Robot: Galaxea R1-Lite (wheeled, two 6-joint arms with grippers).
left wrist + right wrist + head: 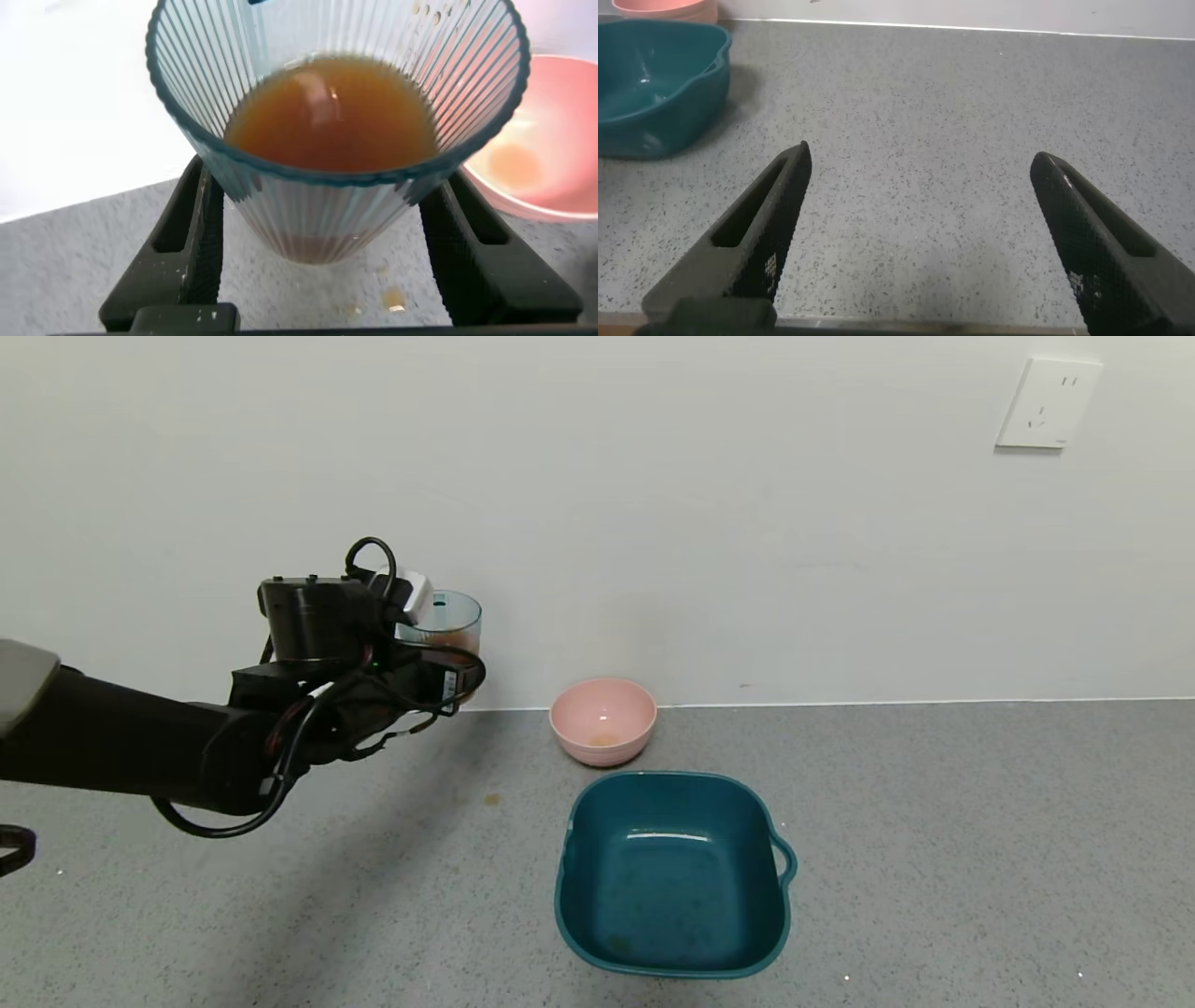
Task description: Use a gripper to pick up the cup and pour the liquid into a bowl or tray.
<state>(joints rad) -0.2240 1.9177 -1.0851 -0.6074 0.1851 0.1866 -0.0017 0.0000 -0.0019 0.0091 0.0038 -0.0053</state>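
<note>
My left gripper (446, 665) is shut on the cup (442, 625), a ribbed pale blue-green tumbler, and holds it upright in the air to the left of the pink bowl (603, 721). In the left wrist view the cup (327, 210) sits between both black fingers (192, 233), with brownish-red liquid (332, 112) in it, and the pink bowl (547, 154) shows beside it with a small orange puddle inside. My right gripper (920, 201) is open and empty over bare table top; it is out of the head view.
A dark teal square basin (674, 875) with a handle sits in front of the pink bowl; it also shows in the right wrist view (654, 89). A white wall rises right behind the cup and bowl. Small orange drops lie on the grey speckled surface (491, 798).
</note>
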